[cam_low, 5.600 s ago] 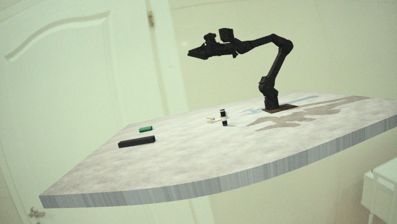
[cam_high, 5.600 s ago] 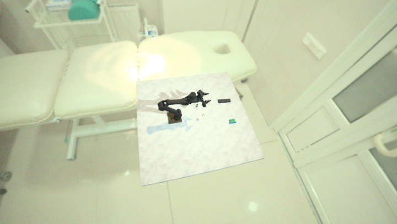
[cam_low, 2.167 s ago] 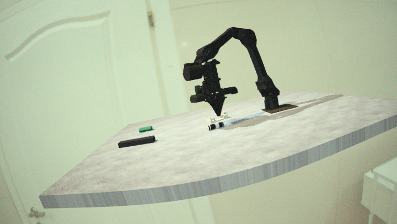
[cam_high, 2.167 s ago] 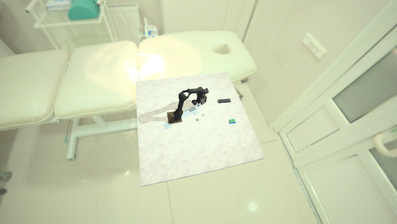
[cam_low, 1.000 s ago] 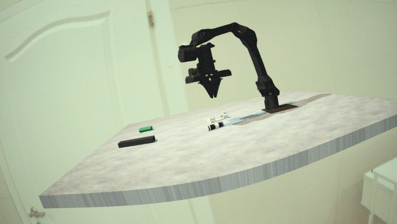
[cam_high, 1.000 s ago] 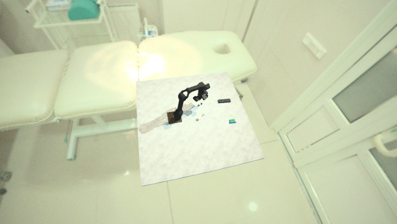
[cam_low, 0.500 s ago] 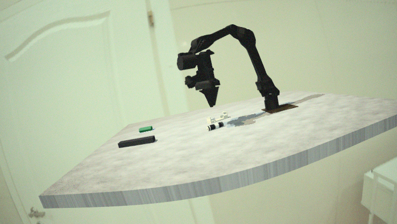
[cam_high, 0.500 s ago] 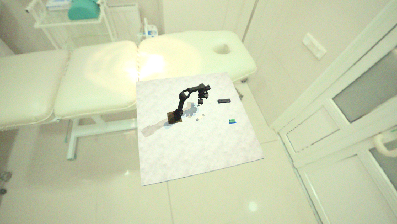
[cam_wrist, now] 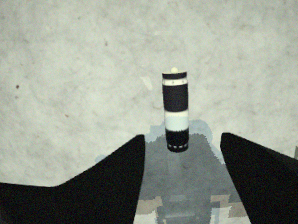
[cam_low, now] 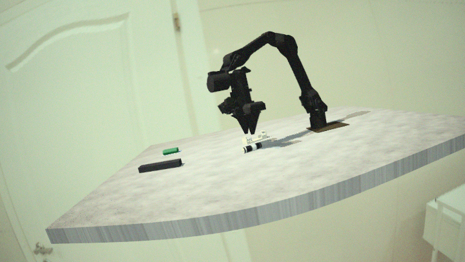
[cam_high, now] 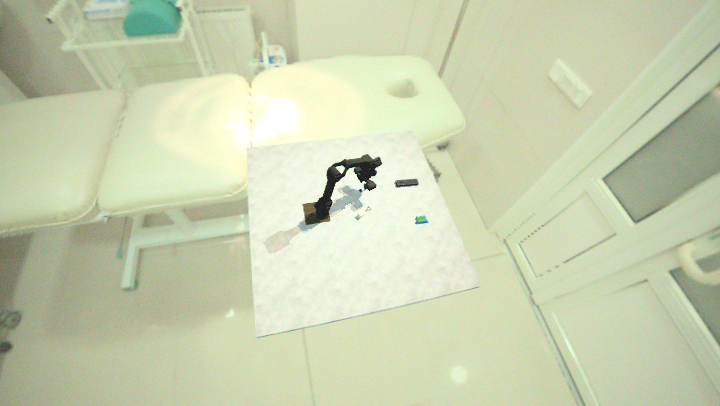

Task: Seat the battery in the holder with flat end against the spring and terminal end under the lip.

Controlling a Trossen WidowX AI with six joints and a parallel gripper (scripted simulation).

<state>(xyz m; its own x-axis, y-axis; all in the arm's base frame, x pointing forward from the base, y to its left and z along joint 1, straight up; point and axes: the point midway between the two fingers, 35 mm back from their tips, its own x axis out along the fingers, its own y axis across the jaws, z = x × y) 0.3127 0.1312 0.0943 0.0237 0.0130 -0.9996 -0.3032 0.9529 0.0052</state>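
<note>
The battery [cam_low: 252,148] [cam_wrist: 176,110], black with white bands, lies on its side on the table. In the wrist view its small terminal points to the top of the picture and its other end is nearest the fingers. The cream holder [cam_high: 358,217] [cam_low: 256,138] stands on the table just beside the battery, and no battery shows in it. My gripper [cam_low: 249,132] [cam_wrist: 182,140] is partly open and empty, pointing down above the battery. In the wrist view its fingertips stand on either side of the battery's lower end, with gaps on both sides.
A long black bar [cam_high: 406,182] [cam_low: 159,165] and a small green block [cam_high: 421,219] [cam_low: 170,151] lie farther from the arm's base on the table [cam_high: 302,292] [cam_low: 227,182]. The arm's base stands on a brown plate [cam_high: 310,214] [cam_low: 338,126].
</note>
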